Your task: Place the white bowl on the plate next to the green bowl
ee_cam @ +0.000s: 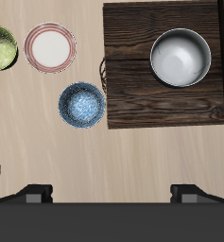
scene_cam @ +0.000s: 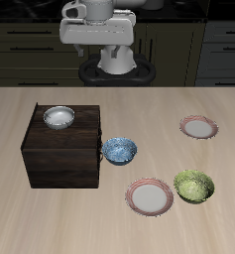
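Note:
The white bowl (scene_cam: 58,117) sits on top of a dark wooden box (scene_cam: 61,159); in the wrist view the bowl (ee_cam: 180,57) shows from straight above. The plate (scene_cam: 150,196) with a pinkish-red rim lies near the table's front edge, right beside the green bowl (scene_cam: 193,186). Both also show in the wrist view, plate (ee_cam: 50,46) and green bowl (ee_cam: 0,47). My gripper (scene_cam: 99,40) hangs high above the table's back, far from the bowl. Its fingers (ee_cam: 33,194) are spread wide and hold nothing.
A blue-and-white patterned bowl (scene_cam: 119,151) stands on the table between the box and the plate, also in the wrist view (ee_cam: 82,104). A second look-alike plate (scene_cam: 198,127) lies farther back. The box (ee_cam: 165,66) raises the white bowl above the table.

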Controlling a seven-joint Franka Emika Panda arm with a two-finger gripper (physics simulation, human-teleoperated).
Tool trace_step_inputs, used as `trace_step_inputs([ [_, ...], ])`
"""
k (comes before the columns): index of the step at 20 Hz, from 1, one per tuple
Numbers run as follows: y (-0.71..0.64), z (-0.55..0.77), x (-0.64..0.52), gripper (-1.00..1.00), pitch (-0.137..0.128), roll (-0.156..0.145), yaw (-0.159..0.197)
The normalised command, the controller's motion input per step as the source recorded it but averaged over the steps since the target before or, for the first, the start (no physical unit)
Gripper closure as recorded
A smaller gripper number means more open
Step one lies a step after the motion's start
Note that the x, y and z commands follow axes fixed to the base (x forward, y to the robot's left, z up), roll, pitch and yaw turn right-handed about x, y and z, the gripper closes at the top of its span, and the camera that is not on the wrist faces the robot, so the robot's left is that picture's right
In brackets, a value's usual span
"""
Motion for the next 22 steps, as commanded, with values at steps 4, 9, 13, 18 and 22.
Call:
trace_step_inputs([
  [4,-0.19,0.1,0.27,-1.0,0.001,-0.011,-0.013],
  [9,-0.34,0.06,0.41,-1.0,0.018,-0.039,-0.01],
  [13,-0.24,0.09,0.27,-1.0,-0.011,-0.026,0.011],
  [18,-0.32,0.1,0.37,-1.0,-0.005,-0.046,0.024],
  [22,-0.1,0.06,0.31,-1.0,0.037,0.069,-0.024],
])
